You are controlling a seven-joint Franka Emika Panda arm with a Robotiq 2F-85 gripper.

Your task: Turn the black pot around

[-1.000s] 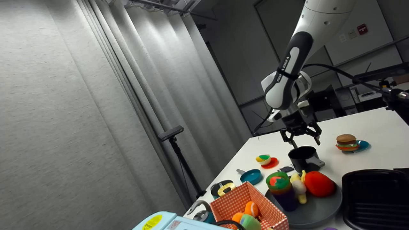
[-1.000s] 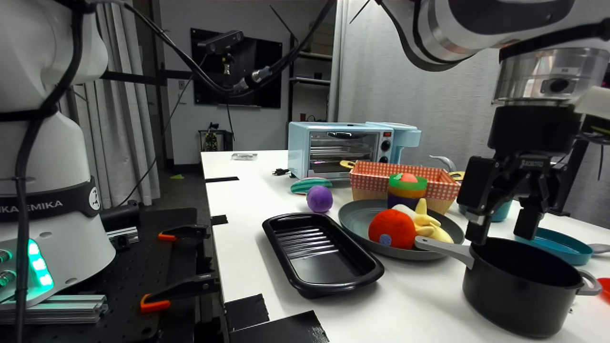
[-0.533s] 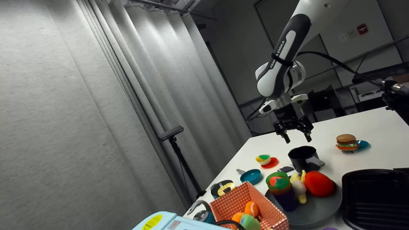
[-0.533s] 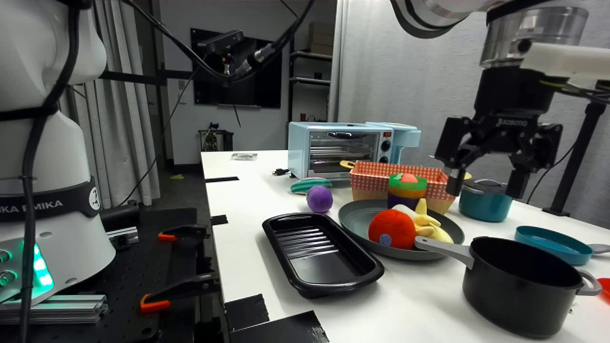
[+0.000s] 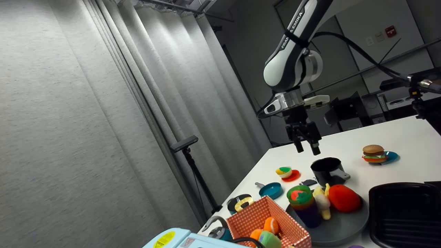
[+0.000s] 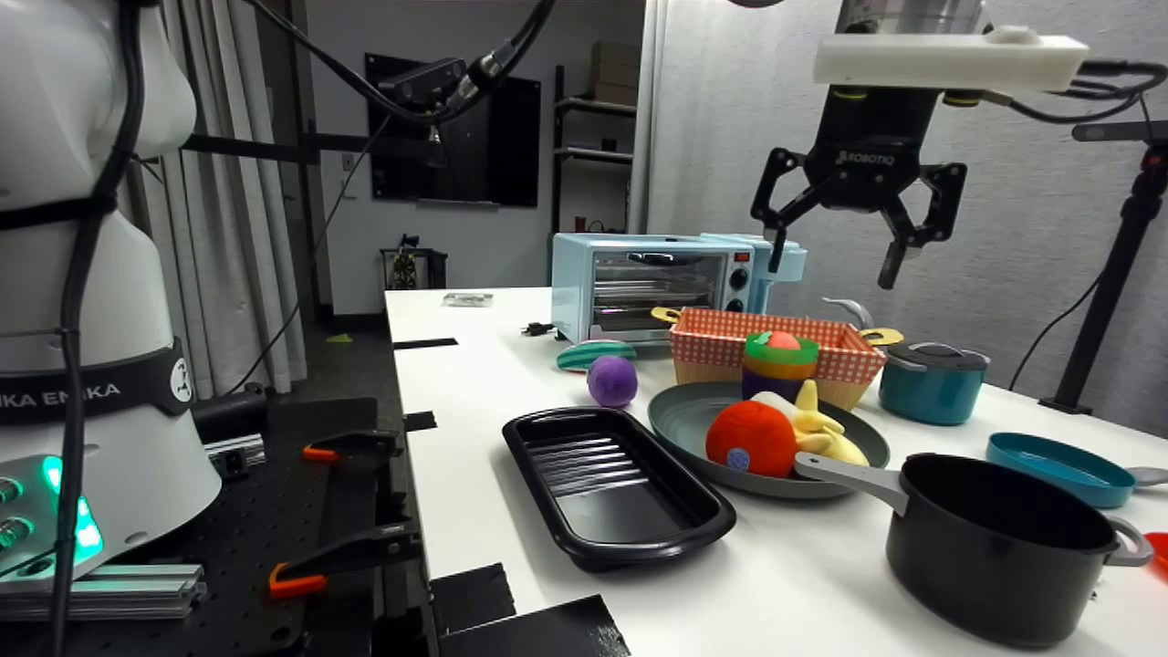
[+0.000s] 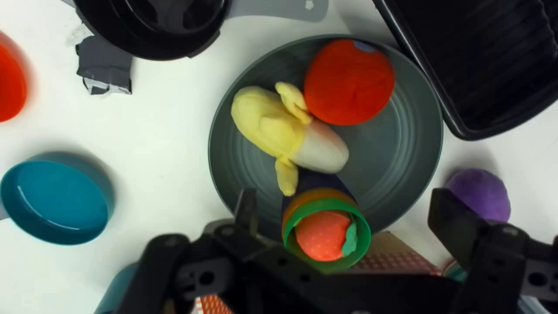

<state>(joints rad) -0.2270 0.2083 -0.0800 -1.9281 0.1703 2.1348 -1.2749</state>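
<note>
The black pot (image 6: 990, 561) stands upright on the white table in both exterior views (image 5: 325, 169). Its long grey handle (image 6: 849, 474) points to the grey plate, and a short grey loop handle (image 6: 1131, 542) sits on the opposite side. In the wrist view the pot (image 7: 161, 32) is at the top left, partly cut off. My gripper (image 6: 835, 258) is open and empty, high above the table and apart from the pot. It also shows above and behind the pot in an exterior view (image 5: 307, 148). In the wrist view its open jaws (image 7: 348, 213) hang over the plate.
A grey plate (image 7: 405, 144) holds a red plush, a banana and stacked cups. The black ribbed rack (image 6: 630, 538) touches or nearly touches it. A teal pan (image 6: 1063, 467), a checked basket (image 6: 721, 333), a blue toaster oven (image 6: 662, 292) and a toy burger (image 5: 373, 153) stand around.
My gripper has risen from just over the pot, moved away from it and turned about its upright axis, staying open. The pot and the other things have not moved.
</note>
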